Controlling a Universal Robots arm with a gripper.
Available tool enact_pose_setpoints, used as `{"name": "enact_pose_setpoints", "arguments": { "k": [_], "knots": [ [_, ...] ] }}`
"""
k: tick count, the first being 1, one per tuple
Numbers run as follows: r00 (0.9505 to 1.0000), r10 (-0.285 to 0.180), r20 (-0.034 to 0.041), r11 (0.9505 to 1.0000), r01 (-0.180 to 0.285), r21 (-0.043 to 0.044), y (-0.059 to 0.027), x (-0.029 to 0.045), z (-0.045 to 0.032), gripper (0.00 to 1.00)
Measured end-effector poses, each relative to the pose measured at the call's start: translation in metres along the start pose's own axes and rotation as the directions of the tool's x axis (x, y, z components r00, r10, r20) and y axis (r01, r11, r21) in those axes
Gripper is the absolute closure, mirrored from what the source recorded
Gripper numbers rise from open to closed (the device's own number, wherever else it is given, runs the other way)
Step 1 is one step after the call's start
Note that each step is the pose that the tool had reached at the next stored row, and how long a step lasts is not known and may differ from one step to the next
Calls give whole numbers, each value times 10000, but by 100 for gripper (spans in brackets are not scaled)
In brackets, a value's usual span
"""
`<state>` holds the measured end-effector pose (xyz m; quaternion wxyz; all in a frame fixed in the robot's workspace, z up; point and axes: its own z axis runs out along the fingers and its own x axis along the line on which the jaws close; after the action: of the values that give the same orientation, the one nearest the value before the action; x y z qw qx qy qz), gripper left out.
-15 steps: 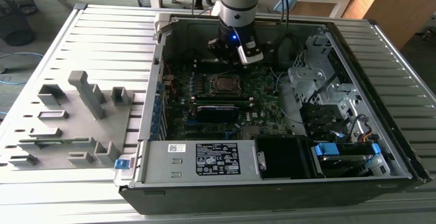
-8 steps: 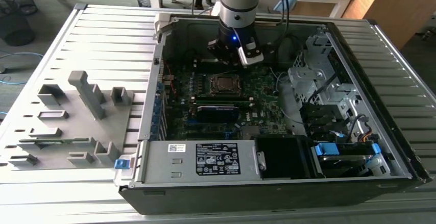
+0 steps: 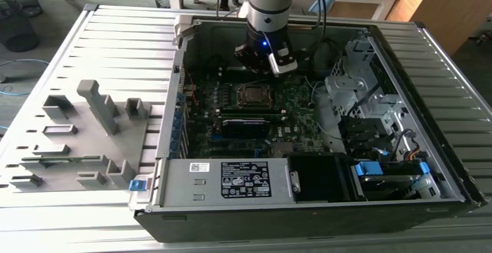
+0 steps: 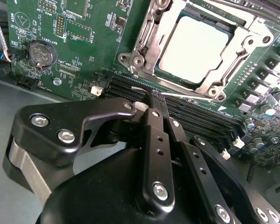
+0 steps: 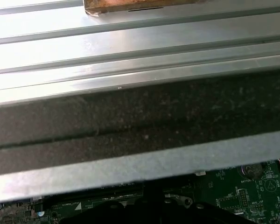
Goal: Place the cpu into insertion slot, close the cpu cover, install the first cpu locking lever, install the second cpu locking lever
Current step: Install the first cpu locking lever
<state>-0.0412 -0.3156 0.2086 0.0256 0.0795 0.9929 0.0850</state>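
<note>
1. A ribbed grey metal table is pictured carrying an open computer case, laid flat with its motherboard facing up. A grey parts fixture is set on the exterior view's left.
2. The working space is bounded by the case walls. A power supply is seen on the near side and a drive cage on the exterior view's right. The far wall is close behind the arm, and bare board is seen around the socket.
3. The cpu is seated flat in the socket near the middle of the board, dull silver top up and edges squared with the board. It is slightly oblong, its long axis at right angles to the memory slots.
4. The cpu cover is laid down around the chip, which is framed by the cover's window.
5. A thin bright lever is seen along the socket edge nearest the gripper, running at a slant to the black memory slots.
6. The gripper is held over the board, at the far side of the socket in the exterior view. Its black fingers are drawn together, with the tips at one end of the lever. Whether the lever is pinched cannot be told.
7. The cpu is found just beyond the tips, apart from them.
</note>
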Motion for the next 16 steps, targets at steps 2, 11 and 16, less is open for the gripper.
{"name": "enact_pose_setpoints", "arguments": {
  "k": [2,11,16],
  "knots": [
    [10000,-11,65,10000,11,-10,-1,0,8,89],
    [9999,-38,139,10000,38,-25,-11,7,56,89],
    [9999,-70,138,10000,70,-28,-33,6,70,89]
  ]
}}
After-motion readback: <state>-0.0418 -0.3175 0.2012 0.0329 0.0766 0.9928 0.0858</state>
